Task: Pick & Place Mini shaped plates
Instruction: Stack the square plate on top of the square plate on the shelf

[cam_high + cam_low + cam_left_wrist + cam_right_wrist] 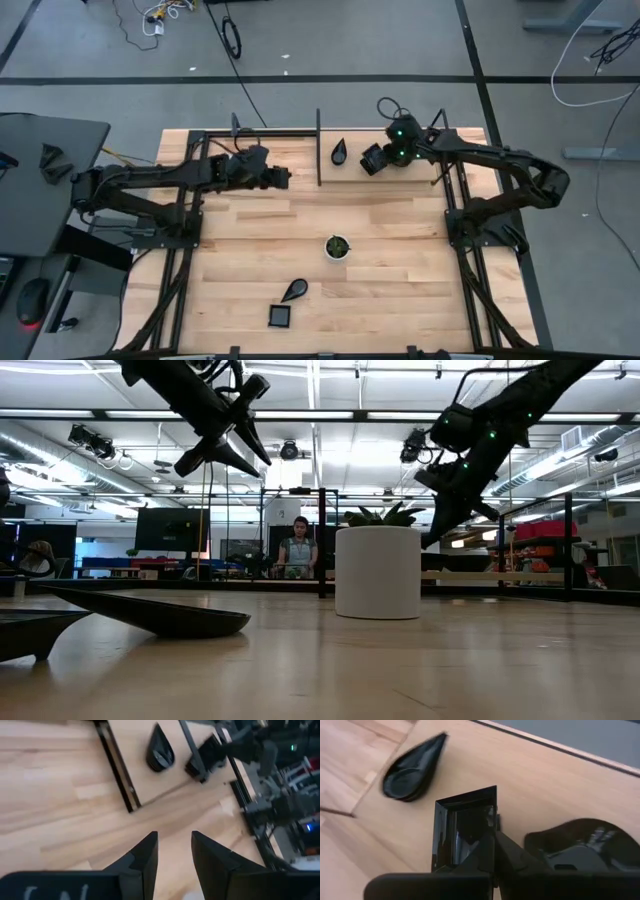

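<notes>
Item: glossy black square mini plate [465, 832], hanging tilted in the right gripper [494, 851], whose fingers are pressing together on its rim; it is riding clear of the light wooden tabletop [380, 225] at the far right section. Just ahead of that gripper a glossy black teardrop plate [414, 767] is lying flat on the wood, and close beside the gripper a further dark rounded dish [600, 837] is showing, partly hidden. A black upright divider bar [319, 148] is standing between this section and the left gripper [174, 851], which is hovering above bare wood on the other side with its two dark fingers [145, 856] spread apart and holding nothing. Well in front of both grippers, toward the near edge, a second black teardrop plate [294, 291] and a second black square plate [281, 316] are lying just beside each other. Between those and the grippers a small round white cup with green inside [337, 246] is standing upright. In the low view a seated person [298, 550] is showing beyond the table.
</notes>
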{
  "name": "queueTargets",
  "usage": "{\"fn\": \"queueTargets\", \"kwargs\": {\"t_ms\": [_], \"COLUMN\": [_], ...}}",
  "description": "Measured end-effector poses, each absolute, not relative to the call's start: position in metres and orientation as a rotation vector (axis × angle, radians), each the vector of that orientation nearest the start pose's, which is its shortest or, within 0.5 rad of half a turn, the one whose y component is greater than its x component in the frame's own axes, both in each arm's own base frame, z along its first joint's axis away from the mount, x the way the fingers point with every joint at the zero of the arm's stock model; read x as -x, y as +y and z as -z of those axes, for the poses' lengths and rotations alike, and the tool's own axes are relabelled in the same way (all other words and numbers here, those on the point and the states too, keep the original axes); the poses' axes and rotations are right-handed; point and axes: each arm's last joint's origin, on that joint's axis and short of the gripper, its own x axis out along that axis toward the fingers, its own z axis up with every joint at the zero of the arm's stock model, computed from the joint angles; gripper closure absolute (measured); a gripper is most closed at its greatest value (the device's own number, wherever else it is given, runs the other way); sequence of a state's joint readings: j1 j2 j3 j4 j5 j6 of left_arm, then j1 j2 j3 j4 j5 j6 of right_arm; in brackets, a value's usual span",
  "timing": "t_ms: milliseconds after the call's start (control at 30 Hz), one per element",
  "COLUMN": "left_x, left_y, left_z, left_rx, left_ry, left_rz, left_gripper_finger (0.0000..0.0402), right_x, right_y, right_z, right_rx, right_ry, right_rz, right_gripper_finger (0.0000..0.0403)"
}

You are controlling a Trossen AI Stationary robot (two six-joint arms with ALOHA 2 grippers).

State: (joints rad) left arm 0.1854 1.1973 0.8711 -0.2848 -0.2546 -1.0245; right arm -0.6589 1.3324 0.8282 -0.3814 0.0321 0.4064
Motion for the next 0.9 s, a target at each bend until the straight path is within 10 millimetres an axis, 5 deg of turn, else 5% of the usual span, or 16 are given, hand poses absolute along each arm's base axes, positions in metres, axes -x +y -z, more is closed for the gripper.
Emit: {"fn": "queueTargets", "kwargs": {"t_ms": [533, 900], "left_x": [-0.237, -0.236], "left_y": [0.091, 0.095], "left_z": [-0.273, -0.273], "left_rx": [0.951, 0.94], "left_ry": [0.301, 0.3], "left_rz": [-0.804, -0.814], "left_gripper_finger": [0.0278, 0.0278], "right_x": [-0.203, -0.201], "right_y": [-0.162, -0.161], "right_z": [-0.199, -0.198], "right_rx": [-0.67, -0.676], "right_ry": [0.689, 0.708], "right_rz": [0.728, 0.73], "right_gripper_finger": [0.0393, 0.0351]}}
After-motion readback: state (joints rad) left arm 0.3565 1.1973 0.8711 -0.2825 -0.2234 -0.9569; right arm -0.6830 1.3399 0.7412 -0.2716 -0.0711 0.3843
